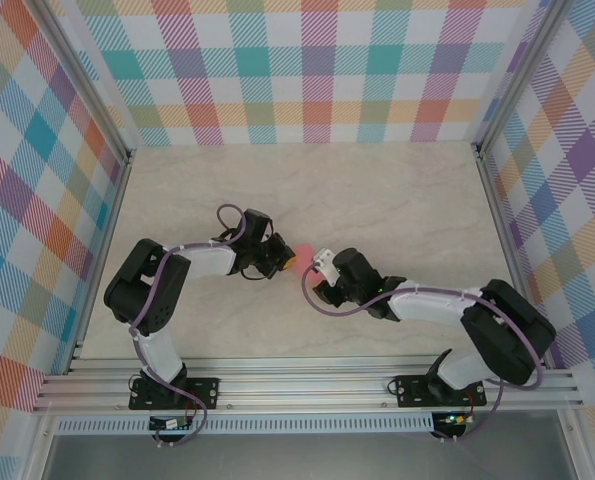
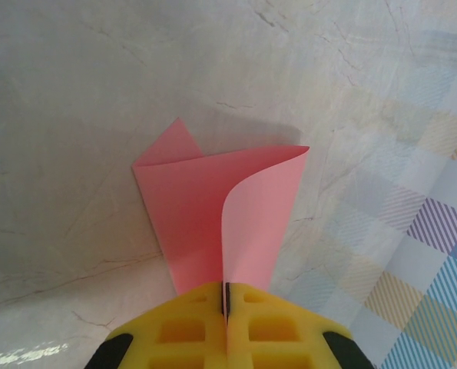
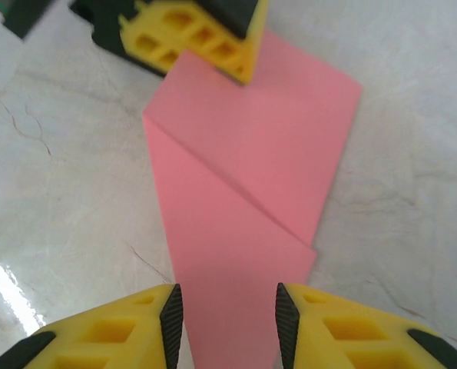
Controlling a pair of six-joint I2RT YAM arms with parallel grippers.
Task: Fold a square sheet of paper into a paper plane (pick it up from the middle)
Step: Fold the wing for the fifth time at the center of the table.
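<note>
Left gripper clenched on narrow end of paper, one flap curling upward; likely anchoring the half-folded sheet while the other end gets worked. Opposite, right gripper released, jaws apart astride the paper's other pointed end, contact unclear; probably letting go ahead of a fresh hold or crease. Paper near middle of tabletop, between both arms. Beyond, checked walls well apart along the edges. Nothing in the way, save the two grippers' own closeness.
</note>
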